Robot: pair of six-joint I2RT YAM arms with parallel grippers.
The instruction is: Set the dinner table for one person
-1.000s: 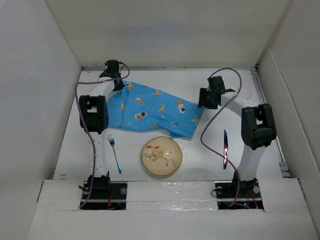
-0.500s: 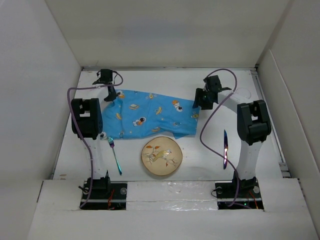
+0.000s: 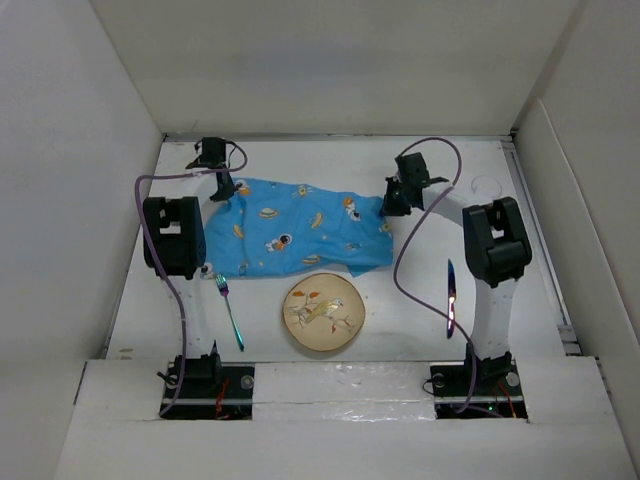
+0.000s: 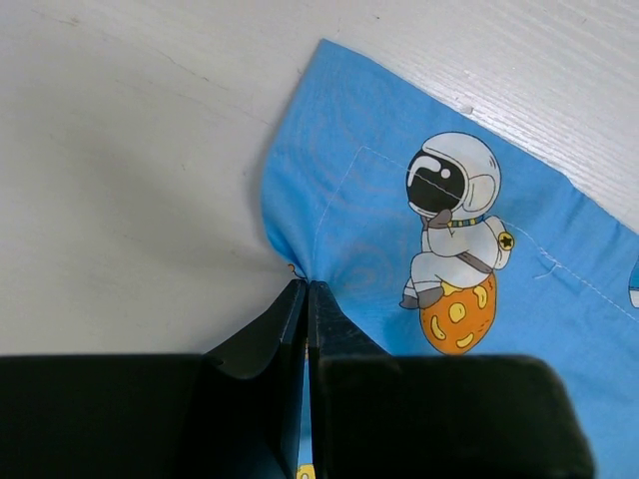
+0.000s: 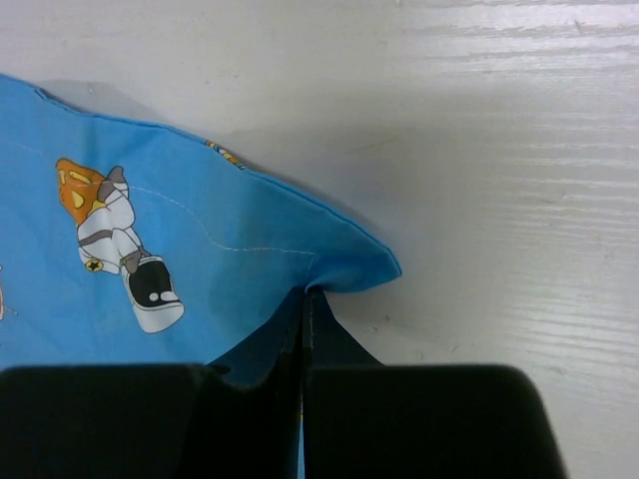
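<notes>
Two-handed, holding the blue astronaut-print mat (image 3: 300, 230) by its far corners: pinching the corner far and left of the plate (image 3: 323, 312) with the left gripper (image 4: 306, 289), jaws pressed together on a small bunch of cloth, and pinching the corner far and right of the plate with the right gripper (image 5: 303, 294) in the same way. Resting the mat on the dinner table (image 3: 320, 160) just beyond the plate, with its rumpled near edge about reaching the plate's far rim. Leaving the fork (image 3: 231, 310) left of the plate and the knife (image 3: 451, 295) well off to its right, both lying on that same white surface that is stretching all round the plate. Judging the step as spreading the mat flat before placing anything on it. Doing that well probably meaning drawing both corners apart evenly, staying low so the cloth is sliding rather than ballooning, tensioning gently enough not to be slipping out of either pinch, avoiding dragging the near edge over the plate, and smoothing the fold nearest the plate before opening either grip.
</notes>
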